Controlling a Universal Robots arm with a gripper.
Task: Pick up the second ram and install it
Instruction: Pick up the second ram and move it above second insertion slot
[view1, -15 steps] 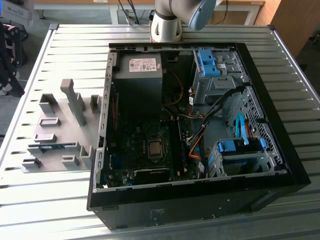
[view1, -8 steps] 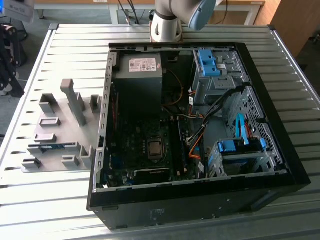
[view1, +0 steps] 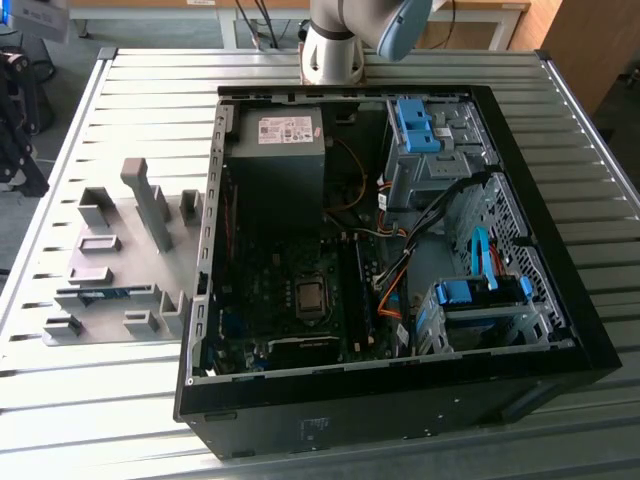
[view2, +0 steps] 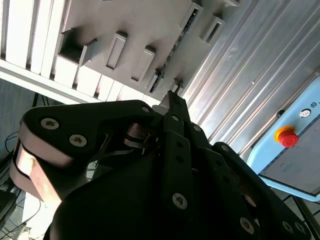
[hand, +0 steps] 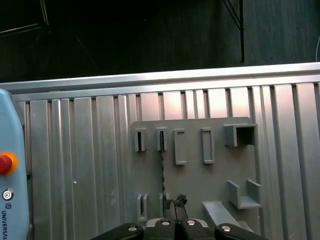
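The second ram (view1: 105, 294) is a thin blue-green stick standing on edge between small holder blocks on the grey fixture plate (view1: 130, 250), at the exterior view's left of the open computer case (view1: 400, 390). In the first wrist view the ram (hand: 162, 175) shows edge-on as a dark thin line on the plate (hand: 200, 180). My gripper (hand: 176, 202) hangs above the plate, near one end of the ram and apart from it. The second wrist view shows the gripper (view2: 172, 100) from behind, shut with nothing in it, and the ram (view2: 172, 50) beyond it.
Inside the case lie the motherboard with its dark memory slots (view1: 352, 290), a power supply (view1: 275, 150) and blue drive cages (view1: 480, 295). Tall grey blocks (view1: 150, 200) rise from the fixture plate. A pendant with a red button (hand: 5, 162) hangs at the edge of the ribbed metal table (hand: 75, 165).
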